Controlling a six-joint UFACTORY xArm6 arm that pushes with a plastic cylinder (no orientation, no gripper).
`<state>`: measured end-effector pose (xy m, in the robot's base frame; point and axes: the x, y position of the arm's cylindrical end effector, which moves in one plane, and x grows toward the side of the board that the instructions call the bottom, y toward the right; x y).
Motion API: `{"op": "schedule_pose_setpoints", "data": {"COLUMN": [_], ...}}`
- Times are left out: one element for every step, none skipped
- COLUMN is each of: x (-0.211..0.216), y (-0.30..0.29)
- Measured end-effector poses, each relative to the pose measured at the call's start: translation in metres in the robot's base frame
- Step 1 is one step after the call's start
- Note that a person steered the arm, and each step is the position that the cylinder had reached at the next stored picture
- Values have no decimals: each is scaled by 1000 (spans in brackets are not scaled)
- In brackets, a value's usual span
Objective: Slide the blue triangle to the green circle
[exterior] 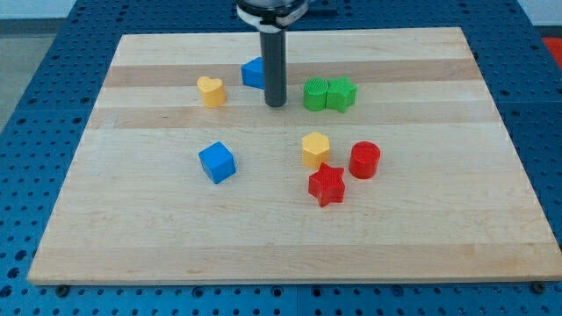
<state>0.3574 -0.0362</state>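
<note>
The blue triangle (253, 74) lies near the view's top, left of centre, partly hidden behind my rod. The green circle (315, 94) sits to its right, touching a green star (342, 94). My tip (276, 104) rests on the board between the blue triangle and the green circle, just below and right of the triangle and a short gap left of the circle.
A yellow heart (211, 90) lies left of the triangle. A blue cube (217, 162) sits lower left. A yellow hexagon (316, 149), a red cylinder (364, 160) and a red star (327, 184) cluster below the green blocks. The wooden board (132, 237) ends in blue pegboard.
</note>
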Motion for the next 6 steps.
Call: {"op": "schedule_pose_setpoints", "data": {"x": [-5,-24,-40,-51,-69,-73], "y": [-25,-44,-62,-78,-78,-73]}}
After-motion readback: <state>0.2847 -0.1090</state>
